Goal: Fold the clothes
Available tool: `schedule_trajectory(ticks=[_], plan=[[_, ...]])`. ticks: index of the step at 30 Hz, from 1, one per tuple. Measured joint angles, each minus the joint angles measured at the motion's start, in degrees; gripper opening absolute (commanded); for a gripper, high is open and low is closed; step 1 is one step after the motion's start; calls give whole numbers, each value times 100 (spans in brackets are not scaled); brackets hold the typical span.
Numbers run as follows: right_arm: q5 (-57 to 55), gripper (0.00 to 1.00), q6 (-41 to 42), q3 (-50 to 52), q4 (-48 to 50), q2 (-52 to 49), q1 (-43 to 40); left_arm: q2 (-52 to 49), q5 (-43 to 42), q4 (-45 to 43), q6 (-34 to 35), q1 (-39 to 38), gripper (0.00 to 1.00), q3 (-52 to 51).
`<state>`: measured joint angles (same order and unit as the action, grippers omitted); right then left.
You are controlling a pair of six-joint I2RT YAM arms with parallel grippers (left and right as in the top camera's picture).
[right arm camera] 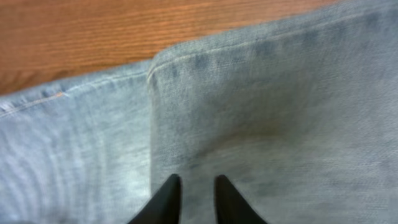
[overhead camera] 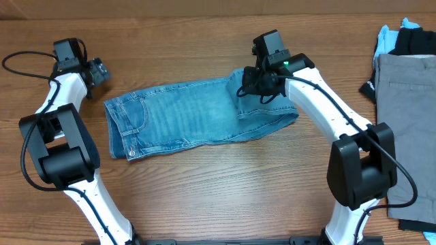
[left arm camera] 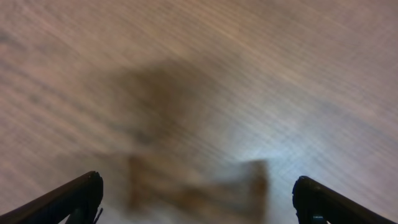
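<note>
The light-blue denim jeans (overhead camera: 177, 116) lie across the middle of the table, waist and button to the left, with the leg end folded back over itself on the right. My right gripper (overhead camera: 246, 87) is above that folded flap. In the right wrist view its fingertips (right arm camera: 198, 180) stand close together with nothing pinched between them, near the fold's edge. My left gripper (overhead camera: 101, 70) is at the far left, off the jeans. In the blurred left wrist view it stands open (left arm camera: 199, 183) over bare wood, holding nothing.
Grey trousers (overhead camera: 409, 129) lie flat along the right edge of the table. Behind them sit a black garment (overhead camera: 415, 41) and a sky-blue one (overhead camera: 387, 37). Both arm bases stand at the front edge.
</note>
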<state>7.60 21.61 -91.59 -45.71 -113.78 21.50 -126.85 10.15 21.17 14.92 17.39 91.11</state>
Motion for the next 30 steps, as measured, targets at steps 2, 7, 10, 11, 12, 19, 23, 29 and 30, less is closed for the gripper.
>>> schedule_trajectory(ticks=[2,7,10,11,12,19,23,29,30], plan=[[153,12,57,0,-35,-59,15,76,87,254,-109,0,100,-2],[686,15,92,15,-175,-444,28,638,229,927,-254,0,100,-4],[892,18,103,105,-286,-625,28,1113,258,1421,-310,0,100,-4],[916,19,105,140,-339,-654,28,1274,256,1596,-313,0,100,-2],[933,20,109,175,-374,-669,28,1392,256,1714,-315,0,100,0],[935,20,129,225,-339,-673,-55,1696,-212,2623,-328,2,100,0],[931,20,181,216,-57,-673,-155,1696,-833,2704,-334,0,100,0],[887,25,216,-179,317,-671,-229,1696,-1335,2857,-334,0,100,0],[885,25,210,-251,365,-662,-232,1696,-1381,2918,-334,0,100,0]])
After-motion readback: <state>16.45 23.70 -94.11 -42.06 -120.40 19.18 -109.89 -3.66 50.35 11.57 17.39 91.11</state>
